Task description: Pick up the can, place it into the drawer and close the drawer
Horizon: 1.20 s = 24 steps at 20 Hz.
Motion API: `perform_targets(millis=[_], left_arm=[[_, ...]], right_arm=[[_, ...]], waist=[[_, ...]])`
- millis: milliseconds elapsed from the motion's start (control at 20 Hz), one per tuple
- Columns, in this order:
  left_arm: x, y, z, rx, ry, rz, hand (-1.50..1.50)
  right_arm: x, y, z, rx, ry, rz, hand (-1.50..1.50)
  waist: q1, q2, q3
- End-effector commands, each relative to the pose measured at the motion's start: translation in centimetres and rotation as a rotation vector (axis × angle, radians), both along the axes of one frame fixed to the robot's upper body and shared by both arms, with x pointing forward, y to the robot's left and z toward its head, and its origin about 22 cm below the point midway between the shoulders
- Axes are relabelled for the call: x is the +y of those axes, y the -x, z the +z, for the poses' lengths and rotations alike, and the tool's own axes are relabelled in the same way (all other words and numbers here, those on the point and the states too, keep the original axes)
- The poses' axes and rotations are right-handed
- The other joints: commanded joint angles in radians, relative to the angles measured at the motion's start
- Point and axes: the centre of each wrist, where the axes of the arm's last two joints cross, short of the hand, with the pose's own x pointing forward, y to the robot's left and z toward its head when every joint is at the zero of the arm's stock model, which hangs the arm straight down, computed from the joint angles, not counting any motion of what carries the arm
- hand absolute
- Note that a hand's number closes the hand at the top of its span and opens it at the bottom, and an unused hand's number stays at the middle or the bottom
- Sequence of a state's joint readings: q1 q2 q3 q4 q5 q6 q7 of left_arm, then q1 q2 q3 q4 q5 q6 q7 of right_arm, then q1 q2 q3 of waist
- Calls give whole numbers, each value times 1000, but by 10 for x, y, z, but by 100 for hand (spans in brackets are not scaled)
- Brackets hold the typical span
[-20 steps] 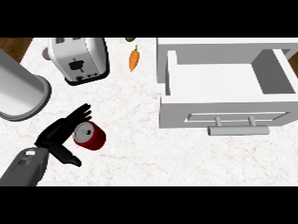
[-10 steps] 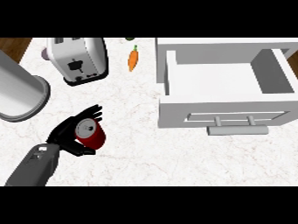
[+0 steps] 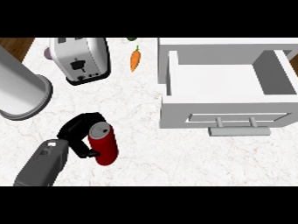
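The red can (image 3: 105,148) with a silver top is at the lower left of the counter, its top tipped away from me. My left hand (image 3: 77,131) is beside it on its left, with fingers and thumb curled round its upper part. The white drawer (image 3: 225,114) stands pulled open at the right, its inside bare, with a grey handle (image 3: 239,130) on its front. The can is well left of the drawer's front. My right hand does not show.
A white toaster (image 3: 80,59) stands at the back left, and an orange carrot (image 3: 134,59) lies beside it near the drawer's back corner. A big grey cylinder (image 3: 12,87) fills the left edge, just behind my hand.
My left hand went from open beside the can to curled round it. The can now shows more of its side and sits slightly further right.
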<state>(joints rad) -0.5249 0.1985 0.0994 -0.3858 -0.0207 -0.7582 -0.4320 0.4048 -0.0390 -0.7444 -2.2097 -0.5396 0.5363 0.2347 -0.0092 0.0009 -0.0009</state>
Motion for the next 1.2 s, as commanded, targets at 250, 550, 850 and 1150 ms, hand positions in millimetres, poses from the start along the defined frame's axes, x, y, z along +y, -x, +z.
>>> perform_targets(millis=[250, 550, 850, 1150], left_arm=[[-1, -10, 12, -115, 152, 432, 150], [-38, -13, 18, -175, 148, 717, 150], [-62, -29, 73, -296, 146, 712, 150], [-97, -27, 137, -316, 122, 659, 150]], right_arm=[[1, 15, -1, 18, -14, -14, -150], [-3, 9, 12, 5, 4, -40, -150], [10, 21, 1, -4, -18, -28, -150], [5, 19, -4, -21, -18, -40, -150]], waist=[[15, -8, 2], [26, -10, 3], [16, -12, 3], [12, -10, 2]])
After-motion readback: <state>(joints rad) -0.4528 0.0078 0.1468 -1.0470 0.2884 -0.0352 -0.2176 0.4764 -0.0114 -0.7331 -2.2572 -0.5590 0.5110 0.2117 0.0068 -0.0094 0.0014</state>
